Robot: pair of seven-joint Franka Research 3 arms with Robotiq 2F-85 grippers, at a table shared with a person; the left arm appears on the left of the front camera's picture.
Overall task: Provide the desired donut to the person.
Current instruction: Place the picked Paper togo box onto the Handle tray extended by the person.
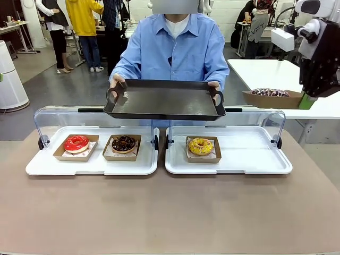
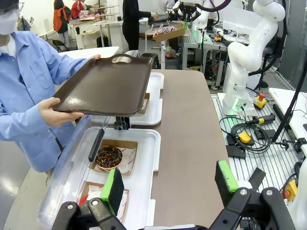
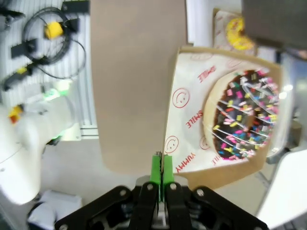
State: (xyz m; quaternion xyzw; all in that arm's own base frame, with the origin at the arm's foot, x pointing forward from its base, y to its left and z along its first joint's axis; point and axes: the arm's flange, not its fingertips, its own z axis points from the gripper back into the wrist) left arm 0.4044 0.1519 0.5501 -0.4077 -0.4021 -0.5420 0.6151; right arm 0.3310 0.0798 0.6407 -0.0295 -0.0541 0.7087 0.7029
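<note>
- Step in hand, as I read it: delivery. Right jaws are together, clamped on the rim of a cardboard boat [image 1: 268, 100] carrying the sprinkled donut [image 1: 270, 92].
- That boat hangs in the air at my right, off to the side of the person [image 1: 175, 48] and apart from the dark tray [image 1: 164, 101].
- The person holds the dark tray by both handles, roughly level, above the far edge of the surface [image 1: 170, 212]. It's bare, so nothing has been delivered yet.
- Left jaws are apart and empty, held off to the side of the left white tray [image 1: 93, 166].
- Next move, my call: swing the boat left over the dark tray, lower until it sits flat, then let go.
- The grip is on one edge only, so I'd keep the wrist level; a tilt could slide the donut off.
- Count: four donuts, each in its own cardboard boat.
  - One sprinkled, in the grip.
  - A red donut [image 1: 76, 143] and a chocolate donut [image 1: 124, 143] on the left white tray.
  - A yellow donut [image 1: 200, 146] on the right white tray [image 1: 249, 159].
- Two white trays, both clear lids open. One dark tray.
</note>
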